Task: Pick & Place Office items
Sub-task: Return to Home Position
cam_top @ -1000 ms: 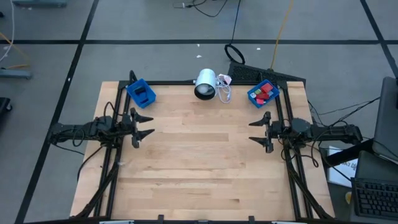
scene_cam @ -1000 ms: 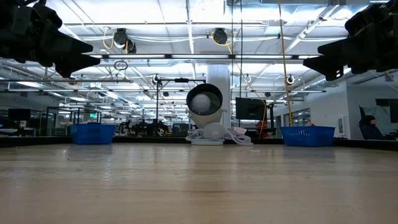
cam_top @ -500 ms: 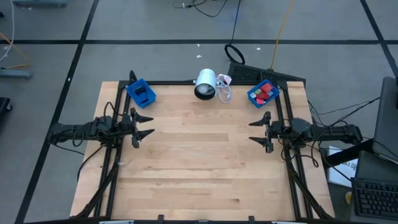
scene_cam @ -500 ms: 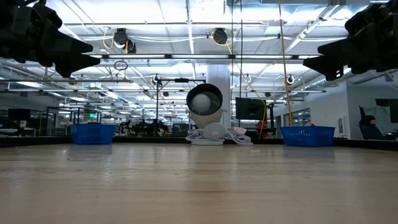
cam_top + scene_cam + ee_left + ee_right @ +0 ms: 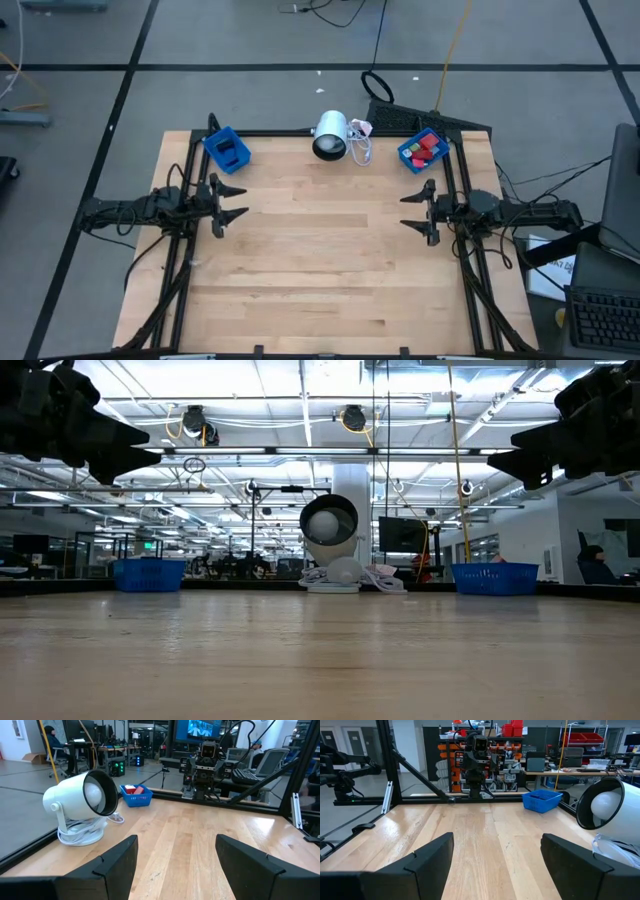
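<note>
The left gripper [image 5: 238,201] is hanging over the table's left edge. Its fingers are spread wide with nothing between them, and its wrist view is showing only bare wood in the gap. Opposite it, the right gripper [image 5: 408,210] is hovering over the right edge, jaws gaping just as wide and carrying nothing. The two are pointing inward at each other across the wooden table [image 5: 320,270]. Neither is touching the surface; in the low view both are showing up high, clear of the boards.

Out to the office items [image 5: 425,148] now. They are small blocky pieces, the red ones showing brightest with a touch of green beside them, and they are lying heaped inside the right blue bin [image 5: 404,153] at the table's far right corner. That pile is sitting well apart from the right gripper, farther along the same edge. In the left wrist view a red piece [image 5: 131,788] is peeking over that bin's rim.

Over at the far left corner, the left blue bin [image 5: 212,143] is holding a dark piece [image 5: 232,152]. It is probably another of the items, though it is too small from above to make out its shape. It is lying well apart from the left gripper. Between the bins, a white lamp [image 5: 330,137] is sitting at the far edge, its cable bunched beside it.
</note>
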